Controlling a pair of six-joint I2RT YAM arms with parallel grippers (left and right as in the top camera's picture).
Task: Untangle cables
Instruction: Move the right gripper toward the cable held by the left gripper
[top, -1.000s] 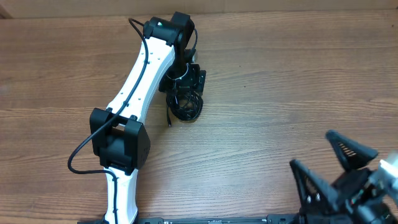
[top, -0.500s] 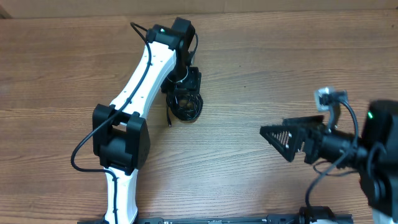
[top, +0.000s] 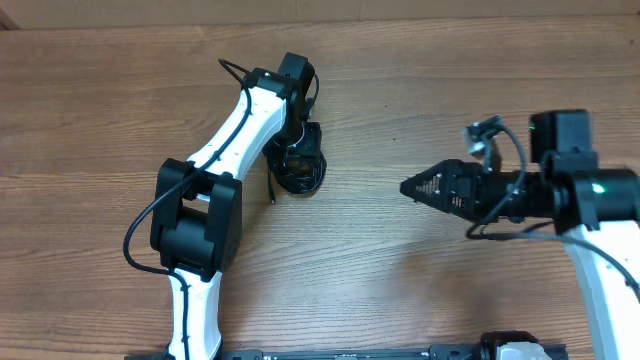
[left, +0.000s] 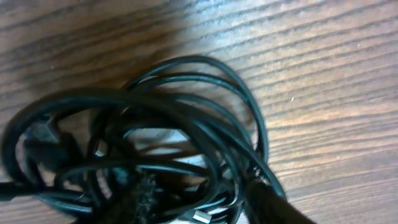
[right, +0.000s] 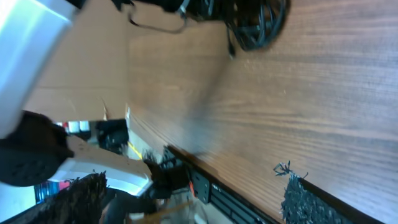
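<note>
The cables (top: 303, 180) are a small coiled bundle of thin black cords on the wooden table, left of centre. One plug end (top: 272, 192) sticks out to its left. My left gripper (top: 298, 150) is pressed down into the bundle's far side. In the left wrist view its fingers (left: 208, 202) sit partly closed with strands of the cables (left: 186, 118) between them. My right gripper (top: 408, 187) hovers to the right of the bundle, pointing left, well apart from it. It is open and empty (right: 189, 186); the cables (right: 258, 25) show far off at the top.
My white left arm (top: 225, 130) runs from the front edge up to the bundle. Bare wooden table (top: 450, 90) lies between the bundle and my right gripper. The table's front edge with a black rail (right: 211, 193) shows in the right wrist view.
My right arm has swung from the front right corner up and left, and now points at the bundle. My left gripper has settled lower onto the cables and narrowed.
</note>
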